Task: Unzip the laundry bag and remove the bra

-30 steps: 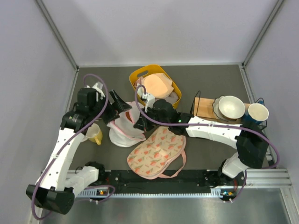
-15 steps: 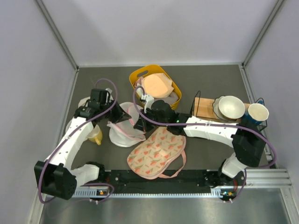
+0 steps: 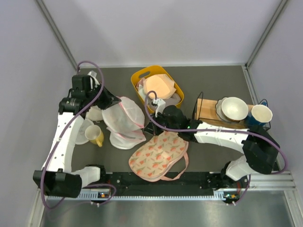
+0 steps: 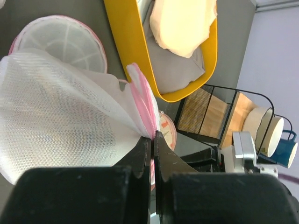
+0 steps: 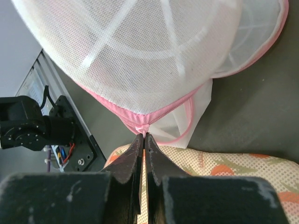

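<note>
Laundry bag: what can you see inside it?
Through the mesh of the laundry bag only white ribs show, nothing orange. The bunched layers near the pink zipper hide whatever lies there.

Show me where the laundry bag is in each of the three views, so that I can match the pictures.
Top external: laundry bag lies left of centre.
Left wrist: laundry bag fills the left half, pink edge on its right.
Right wrist: laundry bag fills the top, pink zipper along its lower side.
Shared landmark: printed cream pouch, low centre from above; a sliver beside the pink edge; along the bottom.
</note>
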